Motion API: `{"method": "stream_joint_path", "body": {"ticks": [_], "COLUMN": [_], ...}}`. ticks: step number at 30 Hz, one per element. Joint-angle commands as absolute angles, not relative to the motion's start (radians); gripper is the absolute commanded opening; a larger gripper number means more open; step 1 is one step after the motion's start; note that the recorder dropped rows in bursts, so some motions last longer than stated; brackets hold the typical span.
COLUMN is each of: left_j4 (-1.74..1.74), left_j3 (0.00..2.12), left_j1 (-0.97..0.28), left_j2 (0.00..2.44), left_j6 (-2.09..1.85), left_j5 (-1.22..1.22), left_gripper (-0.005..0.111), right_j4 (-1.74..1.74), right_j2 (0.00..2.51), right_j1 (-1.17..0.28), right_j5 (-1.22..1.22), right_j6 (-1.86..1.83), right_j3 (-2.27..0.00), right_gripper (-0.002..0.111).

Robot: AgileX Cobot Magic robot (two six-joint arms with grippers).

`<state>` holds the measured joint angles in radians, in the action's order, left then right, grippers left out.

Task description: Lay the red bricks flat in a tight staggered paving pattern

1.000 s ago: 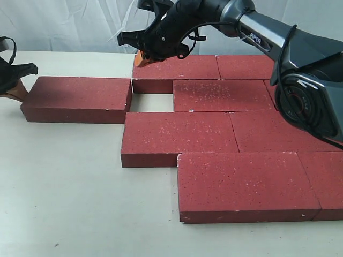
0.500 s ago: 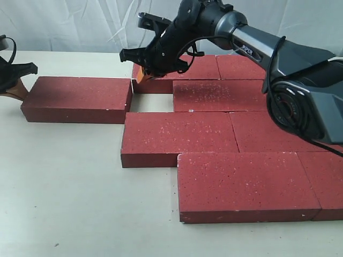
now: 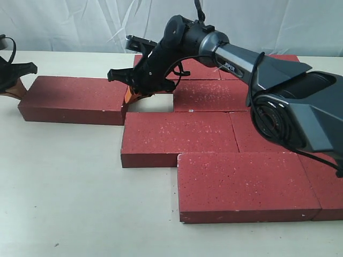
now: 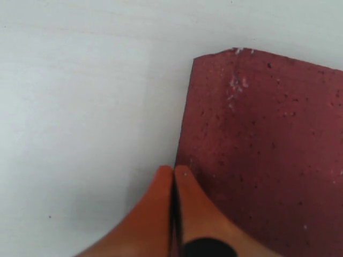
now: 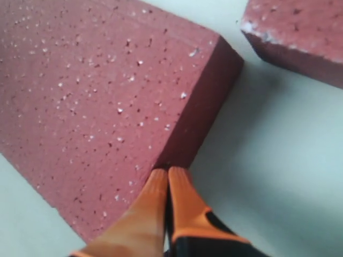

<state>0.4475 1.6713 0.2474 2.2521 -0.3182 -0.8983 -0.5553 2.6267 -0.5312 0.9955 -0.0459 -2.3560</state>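
Note:
One loose red brick (image 3: 75,99) lies flat to the left of the paved group. My right gripper (image 3: 130,97) is shut with nothing in it. Its orange tips rest against that brick's right end, in the gap (image 3: 154,104) beside the group. In the right wrist view the shut gripper (image 5: 168,174) touches the end face of the loose brick (image 5: 96,101). My left gripper (image 3: 13,90) is shut at the brick's left end. In the left wrist view this gripper (image 4: 174,170) sits at the edge of the brick (image 4: 268,150).
The paved group fills the middle and right: front bricks (image 3: 244,184), second-row bricks (image 3: 179,134), third-row bricks (image 3: 222,95) and back bricks. A neighbouring brick's corner (image 5: 300,32) shows in the right wrist view. White table (image 3: 64,187) lies at the front left.
My right gripper has come down and leftward from the back-row brick into the gap at the loose brick's right end. The loose brick has shifted slightly left. The left gripper has stayed put.

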Motion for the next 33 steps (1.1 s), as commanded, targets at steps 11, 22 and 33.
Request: {"method": "stream_joint_path", "body": {"ticks": [11,22,33], "left_j4": [0.459,0.477,0.483], "left_j3": [1.673,1.673,1.673], "left_j1": [0.247,0.247,0.247], "left_j2": [2.251,2.251,2.251], "left_j6": [-0.322,-0.322,-0.324], "left_j5": [-0.914,-0.926,-0.924], "left_gripper": [0.0,0.0,0.0], "right_j4": [-0.546,-0.452,-0.456], "right_j2": [2.607,2.603,2.593], "right_j1": [-0.529,-0.529,-0.531], "right_j5": [1.0,1.017,1.015], "right_j6": [-0.023,0.054,0.054], "right_j3": [-2.358,-2.358,-2.358], "right_gripper": [-0.001,-0.001,-0.001]}}
